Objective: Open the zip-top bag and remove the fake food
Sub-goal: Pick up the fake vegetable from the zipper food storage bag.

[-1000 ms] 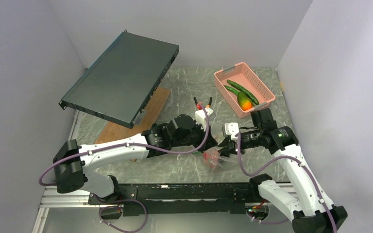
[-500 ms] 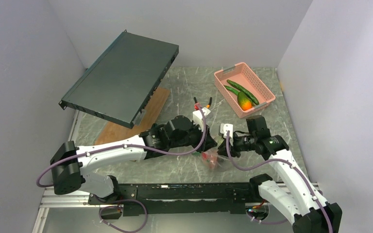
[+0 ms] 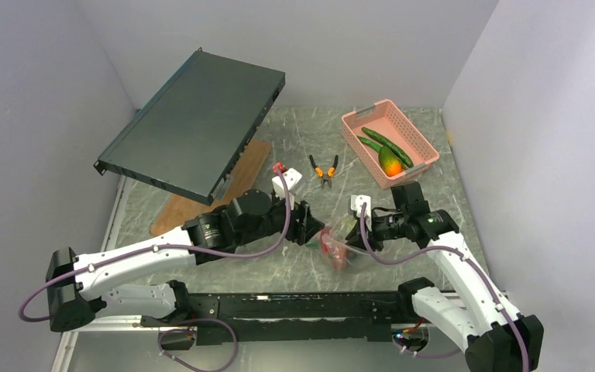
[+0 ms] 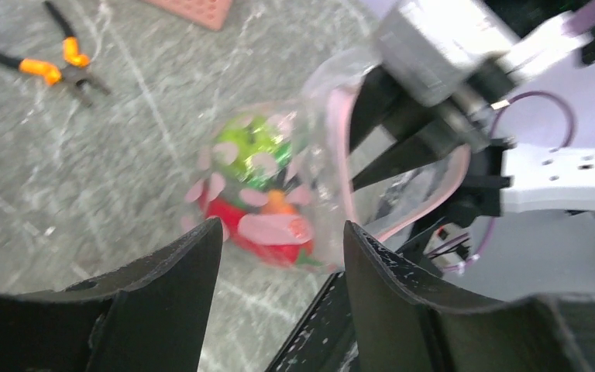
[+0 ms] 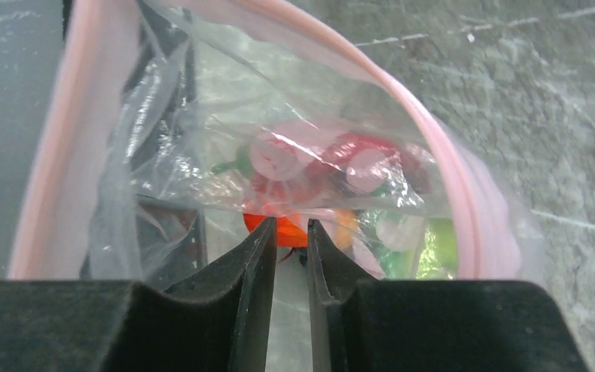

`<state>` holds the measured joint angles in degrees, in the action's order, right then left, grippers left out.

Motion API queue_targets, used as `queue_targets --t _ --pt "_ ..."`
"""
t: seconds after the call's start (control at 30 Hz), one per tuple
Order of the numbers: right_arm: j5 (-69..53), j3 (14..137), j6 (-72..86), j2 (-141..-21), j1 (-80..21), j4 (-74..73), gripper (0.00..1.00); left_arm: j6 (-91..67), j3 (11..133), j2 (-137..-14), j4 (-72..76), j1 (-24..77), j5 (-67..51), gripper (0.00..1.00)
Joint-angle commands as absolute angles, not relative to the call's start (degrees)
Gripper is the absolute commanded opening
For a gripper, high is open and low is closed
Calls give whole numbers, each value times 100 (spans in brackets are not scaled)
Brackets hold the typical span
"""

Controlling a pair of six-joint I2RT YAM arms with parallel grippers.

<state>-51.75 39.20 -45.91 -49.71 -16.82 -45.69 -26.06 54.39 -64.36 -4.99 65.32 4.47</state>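
Note:
The clear zip-top bag [image 3: 331, 246] is over the table, its pale pink zip strip [image 5: 441, 147] spread into an open loop. Fake food shows through the film: a green apple [image 4: 252, 151] and a small red piece [image 4: 275, 236]. My right gripper [image 3: 353, 232] is slightly open inside the bag's mouth. My left gripper [image 3: 314, 229] stands open just left of the bag [image 4: 283, 229], with nothing between its fingers. Two cucumbers [image 3: 387, 142] and a mango [image 3: 390, 161] lie in the pink basket [image 3: 354, 132].
Orange-handled pliers [image 3: 325, 169] lie on the marble top behind the bag. A dark flat panel [image 3: 194, 128] leans at the back left over a wooden board [image 3: 244, 167]. Grey walls close in both sides.
My left gripper has opened, let go of the bag and drawn back to the left. The right gripper has stayed slightly open, and the bag mouth now gapes.

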Motion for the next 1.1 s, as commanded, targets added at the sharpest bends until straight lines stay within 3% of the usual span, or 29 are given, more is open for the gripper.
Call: queue_targets --t 0.0,0.33,0.63,1.07 --pt "-5848 4458 -5739 -5076 -1663 -5525 23 -2366 5191 -6247 -1246 6504 962 61" --pt "-5873 4992 -8275 -5464 -1674 -7218 22 -2490 4449 -6571 -779 6504 411 40" --pt "-5710 5197 -9736 -5787 -1775 -7952 17 -2596 4712 -7566 -51 6508 -334 32" --pt "-4518 6067 -8991 -5577 -1771 -7970 17 -2840 4472 -7807 414 6508 -643 30"
